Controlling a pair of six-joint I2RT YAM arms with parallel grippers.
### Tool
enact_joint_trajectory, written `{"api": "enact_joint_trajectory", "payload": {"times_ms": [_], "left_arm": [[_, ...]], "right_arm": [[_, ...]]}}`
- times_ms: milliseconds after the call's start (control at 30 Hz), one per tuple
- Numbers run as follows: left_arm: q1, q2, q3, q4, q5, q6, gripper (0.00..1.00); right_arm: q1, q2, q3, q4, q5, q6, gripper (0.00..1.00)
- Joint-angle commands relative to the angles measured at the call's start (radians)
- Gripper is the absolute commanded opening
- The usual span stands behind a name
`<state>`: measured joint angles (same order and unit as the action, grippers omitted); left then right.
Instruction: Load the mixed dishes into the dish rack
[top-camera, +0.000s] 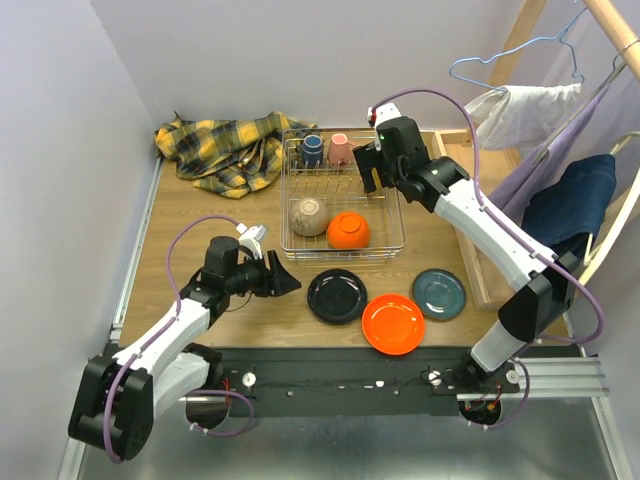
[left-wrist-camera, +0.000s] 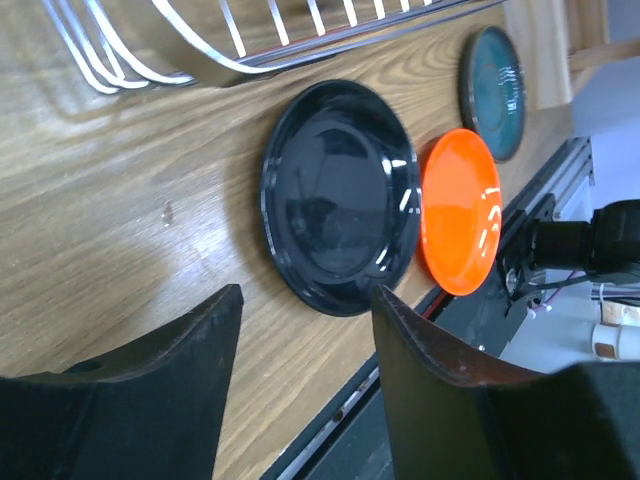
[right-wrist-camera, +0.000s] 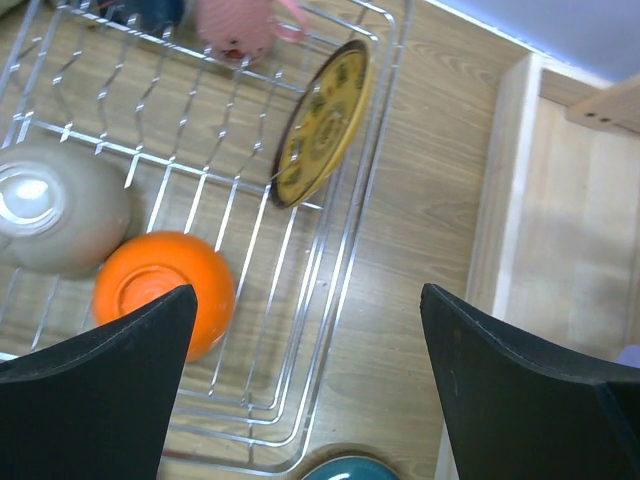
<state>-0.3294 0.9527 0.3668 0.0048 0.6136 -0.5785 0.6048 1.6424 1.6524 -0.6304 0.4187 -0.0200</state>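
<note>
Wooden desk (top-camera: 200, 215) carries the black plate (left-wrist-camera: 340, 195) flat just in front of the dish rack (top-camera: 345, 256), so the left tool (left-wrist-camera: 305, 300), half-spread and empty beside it, should come in low, pinch the rim and tip it upright for a slot. The right tool (right-wrist-camera: 307, 290) hangs wide and empty over the rack. In front of the rack lie three plates, counting the orange plate (top-camera: 392, 323) and teal plate (top-camera: 438, 293); inside are one yellow plate (right-wrist-camera: 322, 122), a beige bowl (top-camera: 309, 216), an orange bowl (top-camera: 348, 230), a blue cup (top-camera: 313, 150) and a pink cup (top-camera: 340, 149).

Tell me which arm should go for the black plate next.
Left. The left pincer is open and aimed at the black plate, close beside it on the table. The right pincer, also open, hangs over the far side of the dish rack by the yellow plate, farther away.
</note>
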Motion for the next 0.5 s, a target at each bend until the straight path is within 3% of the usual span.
{"api": "enact_joint_trajectory", "payload": {"times_ms": [0,167,467], "left_arm": [[-0.003,0.064,-0.003,0.055,-0.034,-0.023,0.64],[-0.019,0.124,-0.026,0.109,-0.028,-0.053,0.65],[-0.046,0.204,-0.04,0.181,-0.009,-0.05,0.63]], "right_arm": [[-0.005,-0.081,-0.014,-0.041,-0.109,-0.006,1.0],[-0.005,-0.122,-0.023,-0.048,-0.193,0.015,1.0],[-0.004,-0.138,-0.045,-0.003,-0.19,0.015,0.99]]}}
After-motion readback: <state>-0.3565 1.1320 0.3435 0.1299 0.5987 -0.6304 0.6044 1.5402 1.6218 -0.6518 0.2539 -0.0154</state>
